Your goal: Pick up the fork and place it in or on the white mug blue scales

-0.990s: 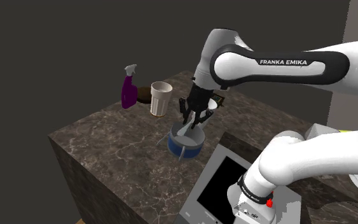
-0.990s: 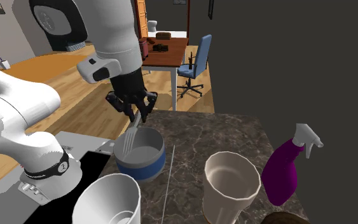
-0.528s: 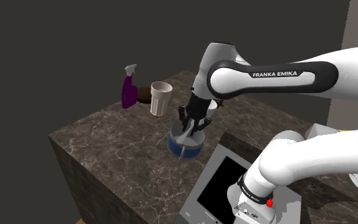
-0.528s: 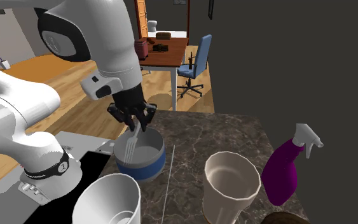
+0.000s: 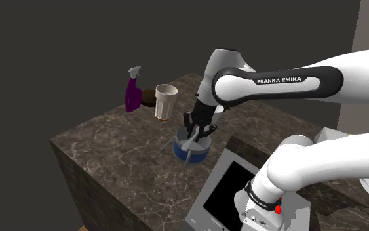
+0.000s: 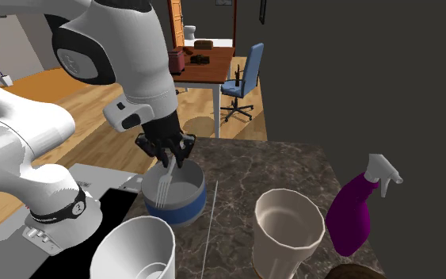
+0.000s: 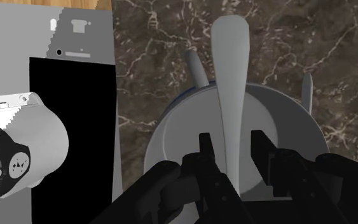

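The fork is tines down, its head inside a grey mug with a blue band on the dark marble counter. My gripper is just above the mug's rim, open around the fork's handle. From the shoulder view the gripper is open over the same mug. In the wrist view the pale fork runs out between my two black fingers, gripper, across the mug's round rim.
A beige ribbed cup, a purple spray bottle and a brown round thing stand behind the mug. A white mug is nearby. A thin pale rod lies on the counter. My stand's black panel borders the mug.
The gripper has come down with the fork, so the tines now reach deeper into the blue-banded mug. Nothing else on the counter has moved.
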Tool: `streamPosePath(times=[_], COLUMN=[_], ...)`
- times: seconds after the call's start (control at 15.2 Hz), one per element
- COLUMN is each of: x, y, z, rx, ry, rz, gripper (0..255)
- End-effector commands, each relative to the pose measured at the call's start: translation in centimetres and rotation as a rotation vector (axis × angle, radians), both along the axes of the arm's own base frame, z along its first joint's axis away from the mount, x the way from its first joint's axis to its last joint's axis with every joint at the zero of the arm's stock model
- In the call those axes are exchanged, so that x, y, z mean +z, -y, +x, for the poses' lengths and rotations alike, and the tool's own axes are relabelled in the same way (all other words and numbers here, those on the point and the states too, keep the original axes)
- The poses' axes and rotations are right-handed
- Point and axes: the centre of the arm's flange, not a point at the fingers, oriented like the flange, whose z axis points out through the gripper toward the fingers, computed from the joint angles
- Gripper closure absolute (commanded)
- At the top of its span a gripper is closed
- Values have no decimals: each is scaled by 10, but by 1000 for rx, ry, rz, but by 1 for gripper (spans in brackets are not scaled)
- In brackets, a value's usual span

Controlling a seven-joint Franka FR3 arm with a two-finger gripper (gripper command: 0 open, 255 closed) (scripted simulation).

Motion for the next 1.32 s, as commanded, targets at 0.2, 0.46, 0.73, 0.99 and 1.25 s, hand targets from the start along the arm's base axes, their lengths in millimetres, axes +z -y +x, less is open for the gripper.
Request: streamPosePath(times=[0.2, 0.46, 0.73, 0.99, 1.25], x=[0, 0, 49, 49, 49], y=[0, 0, 7, 7, 7], z=[0, 0, 1, 1, 1], rx=[0, 0, 0, 0, 0], ry=[0, 0, 0, 0, 0], rz=[0, 0, 0, 0, 0], gripper=[0, 0, 0, 0, 0])
